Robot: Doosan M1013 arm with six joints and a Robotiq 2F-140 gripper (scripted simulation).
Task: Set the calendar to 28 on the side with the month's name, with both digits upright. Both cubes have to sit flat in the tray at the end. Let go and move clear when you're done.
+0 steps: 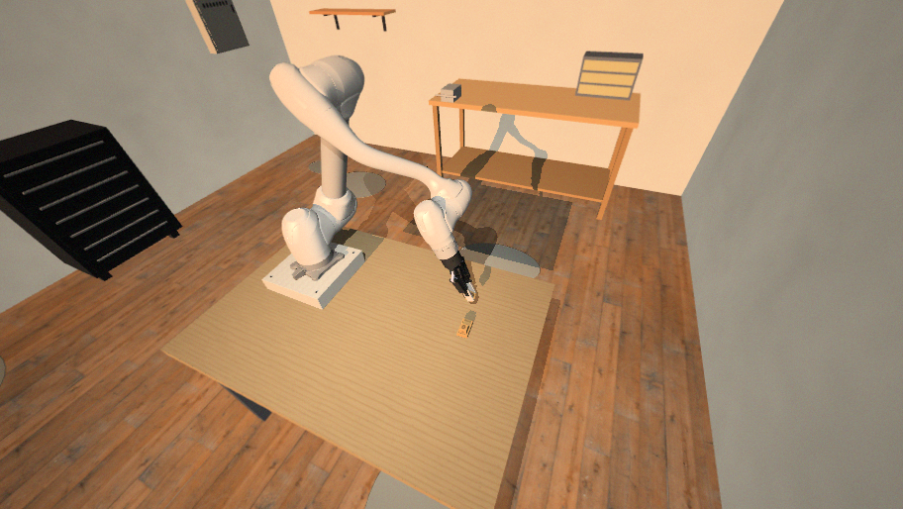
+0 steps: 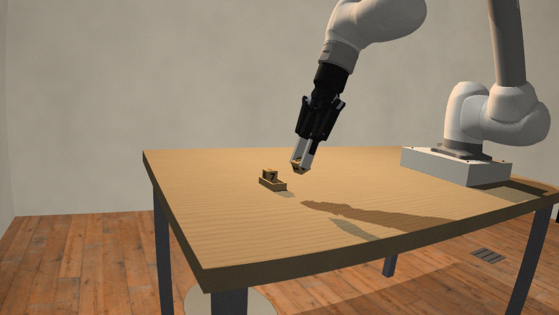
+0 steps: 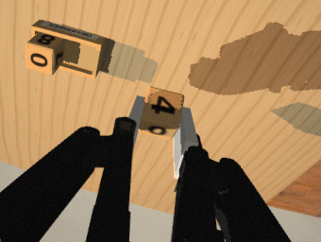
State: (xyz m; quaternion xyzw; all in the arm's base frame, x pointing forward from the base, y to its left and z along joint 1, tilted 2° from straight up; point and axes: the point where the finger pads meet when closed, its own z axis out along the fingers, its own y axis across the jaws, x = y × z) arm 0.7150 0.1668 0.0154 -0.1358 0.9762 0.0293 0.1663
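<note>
Fingers (image 1: 471,292) (image 2: 306,154) are grasping a tilted cube (image 1: 471,299) (image 2: 300,166) (image 3: 161,112) above the table (image 1: 353,354) (image 2: 235,219) (image 3: 227,123), while another cube (image 1: 464,326) (image 2: 269,174) (image 3: 42,56) is sitting in one end of the tray (image 1: 459,335) (image 2: 273,185) (image 3: 98,60).

Plank floor (image 1: 613,354) (image 2: 97,250), wooden workbench (image 1: 537,104), seemingly warm light.

We are bending our white arm (image 1: 385,160) (image 2: 371,23) down and tilting our black gripper (image 1: 469,297) (image 2: 301,159) (image 3: 160,116), with its fingers pinching partly closed.
</note>
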